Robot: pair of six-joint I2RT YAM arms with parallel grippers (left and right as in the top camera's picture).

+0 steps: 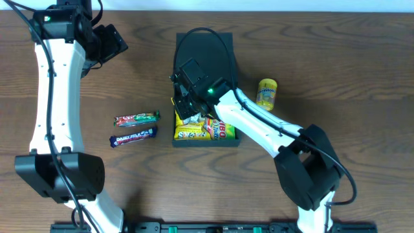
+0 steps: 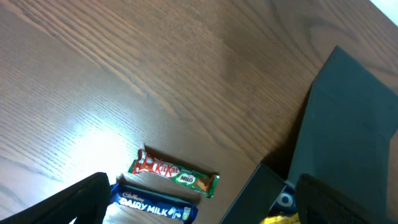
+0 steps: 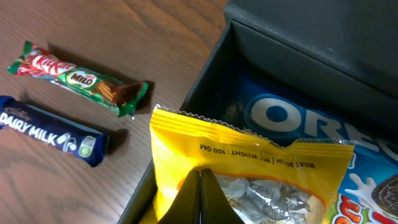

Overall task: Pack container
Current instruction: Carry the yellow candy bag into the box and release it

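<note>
The dark teal container [image 1: 207,142] sits mid-table with its flap lid [image 1: 206,48] open toward the back. It also shows in the left wrist view [image 2: 348,124] and in the right wrist view [image 3: 292,43]. My right gripper [image 1: 187,103] is over the box's left part, shut on a yellow snack packet [image 3: 249,155] that it holds upright over the left wall. A blue Oreo packet [image 3: 292,121] and other yellow packets [image 1: 220,129] lie inside. My left gripper [image 1: 110,42] is open and empty, raised at the back left.
A KitKat Milo bar [image 1: 136,118] and a blue Dairy Milk bar [image 1: 133,136] lie on the wooden table left of the box. Both also show in the left wrist view, KitKat [image 2: 174,172] and Dairy Milk [image 2: 152,205]. A yellow can [image 1: 267,94] lies right of the box.
</note>
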